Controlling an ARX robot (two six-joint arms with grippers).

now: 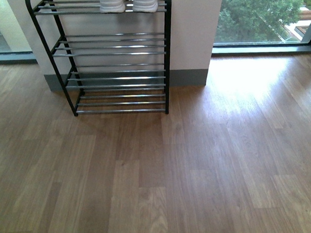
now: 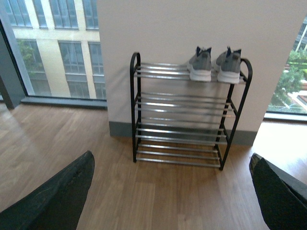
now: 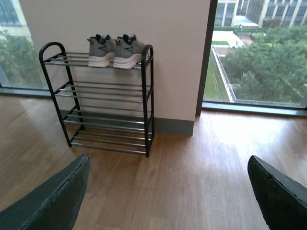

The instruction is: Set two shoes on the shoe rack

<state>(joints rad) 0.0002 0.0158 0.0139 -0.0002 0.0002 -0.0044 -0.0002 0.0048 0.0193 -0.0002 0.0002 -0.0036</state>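
Two grey knit sneakers with white soles stand side by side on the top tier of the black shoe rack (image 1: 115, 50), toward its right end. Only their heels show in the front view: left shoe (image 1: 113, 3), right shoe (image 1: 147, 1). The left wrist view shows the rack (image 2: 184, 112) whole with both shoes (image 2: 201, 64) (image 2: 229, 67) on top. The right wrist view shows the same rack (image 3: 103, 103) and shoes (image 3: 100, 50) (image 3: 127, 50). My left gripper (image 2: 172, 191) hangs open over bare floor, well back from the rack. My right gripper (image 3: 168, 191) is open too, also holding nothing.
The rack stands against a white wall pillar (image 1: 192, 26) with a grey skirting. Floor-to-ceiling windows (image 1: 265, 11) flank the pillar. Wooden floor (image 1: 174, 173) stretches from the rack toward me. Lower rack tiers (image 1: 117, 79) carry nothing.
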